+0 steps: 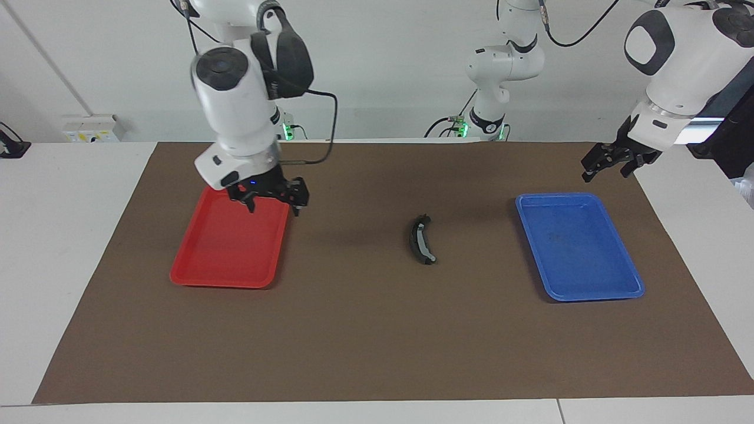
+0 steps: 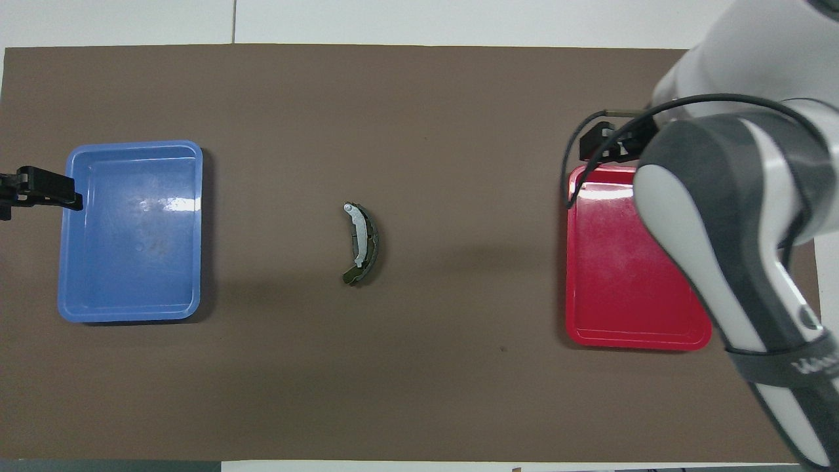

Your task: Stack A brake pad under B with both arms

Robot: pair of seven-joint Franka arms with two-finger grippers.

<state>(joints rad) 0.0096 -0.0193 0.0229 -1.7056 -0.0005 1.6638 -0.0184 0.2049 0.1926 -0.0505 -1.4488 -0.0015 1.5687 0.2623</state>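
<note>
B (image 1: 422, 239) lies on the brown mat (image 1: 377, 341) midway between the red tray (image 1: 230, 247) and blue tray (image 1: 577, 247). A brake pad (image 2: 373, 244) lies beneath it — only a dark edge shows. Right gripper (image 1: 272, 203) hangs over the red tray's edge away from the robots, fingers spread, empty. Left gripper (image 1: 612, 162) waits above the mat near the blue tray; fingers open.

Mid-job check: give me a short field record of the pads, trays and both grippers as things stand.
pads: B lies on A brake pad, stacked mid-mat between the trays
red tray: empty, toward the right arm's end
blue tray: empty, toward the left arm's end
right gripper: open, holds nothing, over the red tray's edge farther from the robots
left gripper: open, holds nothing, over the mat by the blue tray's corner
</note>
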